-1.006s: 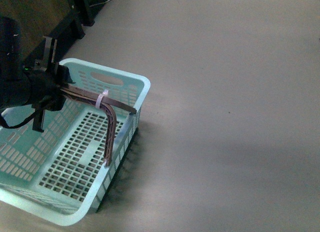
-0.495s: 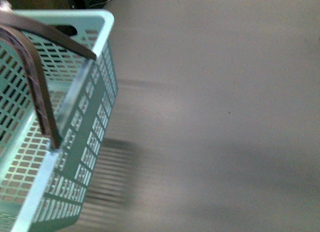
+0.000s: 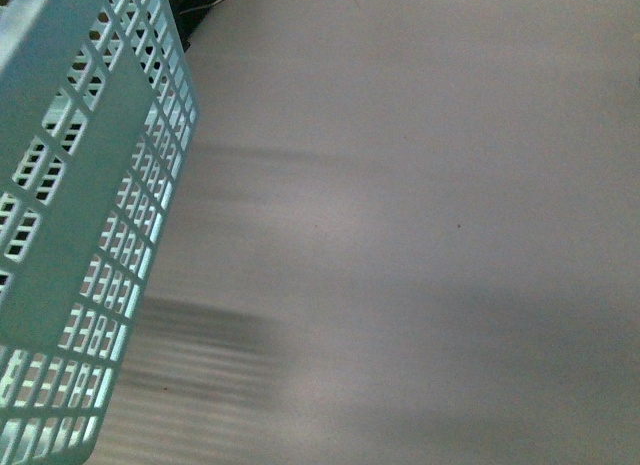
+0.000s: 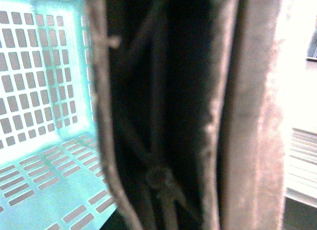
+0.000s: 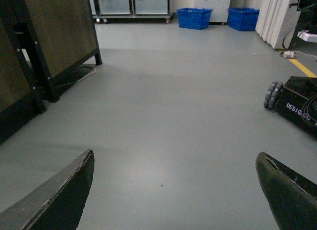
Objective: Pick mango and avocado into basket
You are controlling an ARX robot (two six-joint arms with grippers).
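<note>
The pale turquoise basket (image 3: 70, 215) hangs raised at the left of the front view, its slotted side wall facing the camera and its shadow on the floor below. In the left wrist view its slotted floor (image 4: 44, 91) shows beside the brown handle (image 4: 257, 116), which fills the frame very close up. My left gripper is shut on that handle; its fingers are hidden. My right gripper (image 5: 176, 163) is open over bare grey floor, with nothing between its dark fingertips (image 5: 74, 185). The mango and the avocado are out of view.
Grey floor (image 3: 420, 235) fills the front view. The right wrist view shows dark wooden cabinets (image 5: 54, 32) at one side, two blue crates (image 5: 195, 17) and glass-door units far off, and a black wheeled base (image 5: 297, 104) at the other side.
The basket has risen and swung close to the front camera. Its inside and handle showed before; only its outer side wall shows now. The left arm has left the front view.
</note>
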